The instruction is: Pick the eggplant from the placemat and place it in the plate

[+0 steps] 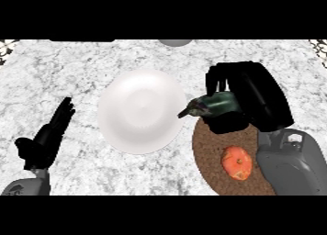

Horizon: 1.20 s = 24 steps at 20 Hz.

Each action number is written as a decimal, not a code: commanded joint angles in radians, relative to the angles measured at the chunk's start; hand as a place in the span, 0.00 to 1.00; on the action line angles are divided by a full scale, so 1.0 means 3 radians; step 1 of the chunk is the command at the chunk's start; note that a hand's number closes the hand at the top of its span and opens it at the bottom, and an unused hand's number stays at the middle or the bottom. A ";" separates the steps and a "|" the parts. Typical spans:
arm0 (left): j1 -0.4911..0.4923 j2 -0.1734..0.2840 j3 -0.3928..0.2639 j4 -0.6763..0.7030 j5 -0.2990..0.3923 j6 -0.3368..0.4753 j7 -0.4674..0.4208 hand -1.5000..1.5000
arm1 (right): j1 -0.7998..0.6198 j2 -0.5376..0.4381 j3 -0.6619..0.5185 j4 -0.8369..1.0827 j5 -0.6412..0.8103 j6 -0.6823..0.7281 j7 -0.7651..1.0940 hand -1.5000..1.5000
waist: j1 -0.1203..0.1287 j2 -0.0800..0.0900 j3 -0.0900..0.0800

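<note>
The robot's black right hand (251, 98) carries a dark green-purple eggplant (214, 104) at the far end of a round brown woven placemat (210, 156), the vegetable's stem end poking out toward a plain white round plate (140, 111) that lies just to the left on the grey-white marbled stone counter (71, 69). The pick appears to be done and the transfer is the step in hand: the eggplant seems raised off the mat, its tip at the plate's right rim, though how high it hangs cannot be judged from this steep downward view. The right hand's fingers (224, 82) are curled over the eggplant from above and behind, with the thumb side closing beneath it, so that only the front half of the vegetable shows. What the next move likely calls for is a short sideways carry to the left until the eggplant stands over the plate's middle, then a lowering and an uncurling of the fingers. An orange-red tomato-like vegetable (237, 163) lies on the mat nearer the robot, apart from the hand. The black left hand (47, 135) rests at the view's left, fingers straight and together, touching nothing.
</note>
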 commanded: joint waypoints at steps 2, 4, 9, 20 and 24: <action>-0.0026 -0.0064 -0.0036 0.0010 -0.0047 0.0025 -0.0039 0.50 | -0.0351 0.0551 0.0355 0.0486 0.0250 -0.0119 0.0246 1.00 | 0.0008 0.0004 0.0000; -0.0032 -0.0053 -0.0040 -0.0259 -0.0017 0.0040 0.0281 0.50 | -0.0374 0.0529 0.0189 0.0667 0.0159 -0.0127 0.0005 1.00 | -0.0006 -0.0001 0.0002; 0.0224 0.0037 0.0007 -0.0289 0.0071 -0.0181 0.0037 0.50 | -0.0789 0.0596 0.0611 0.1569 0.0059 -0.0911 0.0104 1.00 | 0.0054 0.0006 0.0002; -0.0178 -0.0016 0.0040 0.0211 -0.0049 -0.0081 -0.0111 0.50 | -0.1487 0.0601 0.1122 0.2710 -0.0957 -0.2172 0.0600 0.00 | 0.0108 0.0033 -0.0001; -0.0140 -0.0008 0.0023 -0.0135 -0.0021 -0.0063 0.0156 0.50 | -0.1596 0.0601 0.1219 0.2893 -0.1402 -0.2186 0.0603 0.00 | 0.0091 0.0015 0.0002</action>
